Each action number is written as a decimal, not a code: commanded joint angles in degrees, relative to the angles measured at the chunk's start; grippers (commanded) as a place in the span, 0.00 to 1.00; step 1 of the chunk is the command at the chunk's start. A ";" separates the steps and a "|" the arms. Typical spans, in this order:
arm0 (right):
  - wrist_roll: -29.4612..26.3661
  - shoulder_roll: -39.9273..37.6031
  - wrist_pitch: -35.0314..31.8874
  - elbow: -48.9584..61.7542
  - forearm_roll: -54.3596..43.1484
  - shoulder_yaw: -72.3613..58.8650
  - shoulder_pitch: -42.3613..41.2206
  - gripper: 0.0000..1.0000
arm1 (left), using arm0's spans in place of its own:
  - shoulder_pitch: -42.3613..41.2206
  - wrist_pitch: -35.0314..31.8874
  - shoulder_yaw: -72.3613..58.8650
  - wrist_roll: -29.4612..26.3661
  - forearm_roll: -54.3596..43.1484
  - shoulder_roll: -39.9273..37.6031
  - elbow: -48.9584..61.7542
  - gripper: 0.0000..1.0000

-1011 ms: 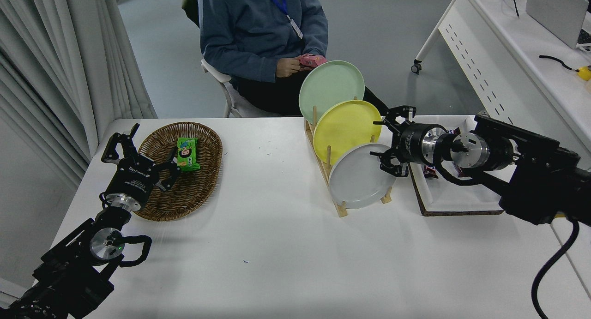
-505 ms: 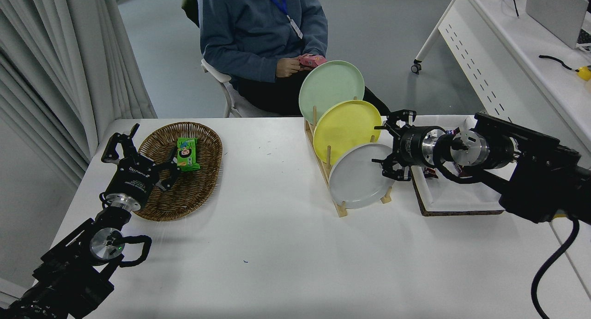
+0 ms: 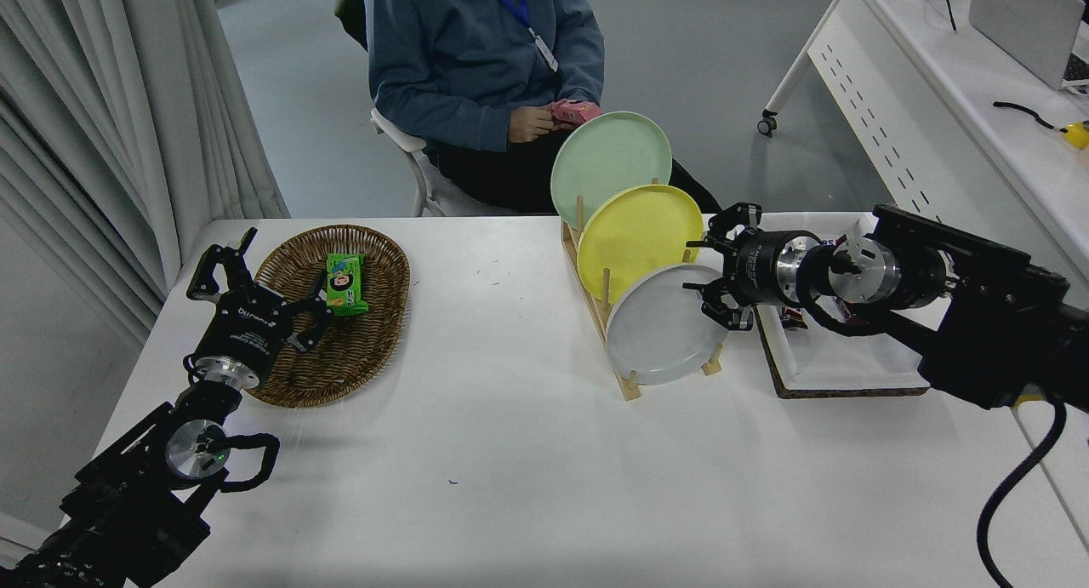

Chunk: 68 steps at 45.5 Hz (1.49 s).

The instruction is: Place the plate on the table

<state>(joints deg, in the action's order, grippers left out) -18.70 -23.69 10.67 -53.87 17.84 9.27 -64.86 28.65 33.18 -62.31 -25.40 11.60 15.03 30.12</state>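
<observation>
Head view here, looking down over the white desk (image 3: 527, 452). The grey plate (image 3: 659, 333) is standing on edge in the nearest slot of a wooden rack (image 3: 606, 316), leaning back, with a yellow plate (image 3: 634, 235) in the slot behind it and a pale green plate (image 3: 606, 158) at the far end of the row. The right claw (image 3: 710, 273) comes in sideways from the right, pointing left, and its fingers (image 3: 725, 313) are spread apart, released, sitting right at the grey plate's upper right rim. I honestly can't tell if they're touching the rim or just beside it, but nothing is clamped. Just right of the rack there's a white tray (image 3: 817, 362) on a brown board, and the right arm passes over it; some dark wrappers show in the tray but they're mostly hidden by the wrist. Over on the left side, the left claw (image 3: 255, 277) is parked over the near left edge of a wicker basket (image 3: 374, 350), fingers splayed wide with nothing in them. A green snack pack (image 3: 345, 283) lies inside the basket. At the far side a person (image 3: 476, 60) in a blue hoodie sits on a chair, holding something pink (image 3: 574, 111) in their hands.
</observation>
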 commanded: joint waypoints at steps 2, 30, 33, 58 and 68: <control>-0.02 0.04 0.05 0.09 0.00 0.05 -0.01 0.46 | 0.00 -0.05 0.00 0.00 0.00 0.00 0.02 1.00; -0.02 0.39 0.41 0.17 -0.09 0.49 0.08 0.25 | 0.00 -0.05 0.00 0.00 0.00 0.00 0.02 1.00; -0.02 0.39 0.41 0.17 -0.09 0.49 0.08 0.24 | 0.00 0.04 0.00 0.00 0.00 0.00 -0.07 1.00; 0.07 0.66 0.06 0.17 -0.17 0.93 0.08 0.19 | 0.00 0.04 0.00 0.00 0.00 0.00 0.02 1.00; -0.02 0.66 0.05 0.17 -0.09 0.93 0.17 0.16 | 0.09 0.04 0.00 0.00 0.00 0.00 -0.07 1.00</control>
<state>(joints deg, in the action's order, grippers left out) -18.68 -23.11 10.75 -53.70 17.68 10.14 -64.72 28.67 33.17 -62.32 -25.40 11.60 15.03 30.10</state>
